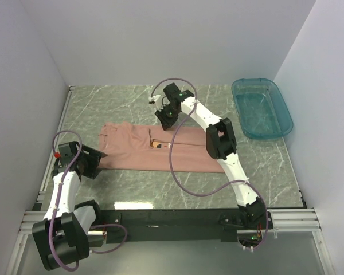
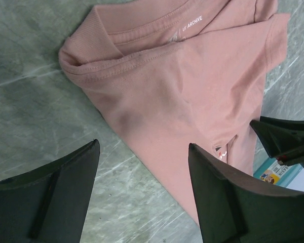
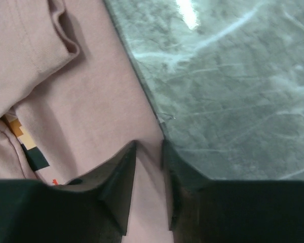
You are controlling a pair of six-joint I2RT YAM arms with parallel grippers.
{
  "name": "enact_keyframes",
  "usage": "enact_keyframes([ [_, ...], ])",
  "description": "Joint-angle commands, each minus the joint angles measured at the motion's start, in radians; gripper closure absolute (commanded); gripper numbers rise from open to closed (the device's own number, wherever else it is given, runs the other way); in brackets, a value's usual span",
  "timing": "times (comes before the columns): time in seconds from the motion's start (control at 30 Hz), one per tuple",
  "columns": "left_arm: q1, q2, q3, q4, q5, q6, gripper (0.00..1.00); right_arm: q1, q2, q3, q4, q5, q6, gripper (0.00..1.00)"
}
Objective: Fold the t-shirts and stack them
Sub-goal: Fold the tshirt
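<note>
One salmon-pink t-shirt (image 1: 135,150) lies flat on the marble table, folded into a long band, with a bit of its pixel print (image 1: 157,145) showing at the fold. My right gripper (image 1: 165,121) sits low at the shirt's far edge. In the right wrist view its jaws (image 3: 149,143) stand narrow, straddling the t-shirt's (image 3: 91,91) hem with fabric between them, not yet pinched. My left gripper (image 1: 98,156) rests at the shirt's left end. Its wide-open fingers (image 2: 144,144) hang over the t-shirt's (image 2: 182,86) near edge below the collar, holding nothing.
A teal plastic tub (image 1: 261,107) stands at the back right of the table. White walls close in the left, far and right sides. The right arm's purple cable (image 1: 178,172) loops over the shirt's right part.
</note>
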Motion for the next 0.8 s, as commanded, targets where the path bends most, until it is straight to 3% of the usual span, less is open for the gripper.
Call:
enact_keyframes([
  [0.0, -0.002, -0.024, 0.02, 0.007, 0.027, 0.013, 0.24, 0.024, 0.044, 0.036, -0.073, 0.021, -0.002, 0.71],
  [0.07, -0.002, -0.034, 0.02, 0.001, 0.027, 0.008, 0.25, 0.024, 0.049, 0.047, -0.076, 0.032, 0.001, 0.86],
  [0.17, -0.002, -0.035, 0.027, -0.005, 0.022, 0.001, 0.25, 0.021, 0.04, 0.06, -0.056, 0.061, 0.015, 1.0],
  [0.47, -0.002, 0.031, 0.055, 0.033, 0.016, -0.004, 0.25, -0.11, -0.008, 0.095, 0.223, 0.156, 0.432, 1.0],
  [0.7, -0.002, 0.19, 0.089, 0.169, 0.08, 0.005, 0.29, -0.196, -0.003, 0.111, 0.285, 0.184, 0.531, 0.99],
  [0.73, -0.002, 0.215, 0.096, 0.197, 0.099, 0.01, 0.29, -0.203, -0.006, 0.109, 0.28, 0.158, 0.526, 0.92],
  [0.77, -0.002, 0.242, 0.105, 0.232, 0.123, 0.016, 0.31, -0.214, -0.014, 0.106, 0.277, 0.146, 0.505, 0.77],
])
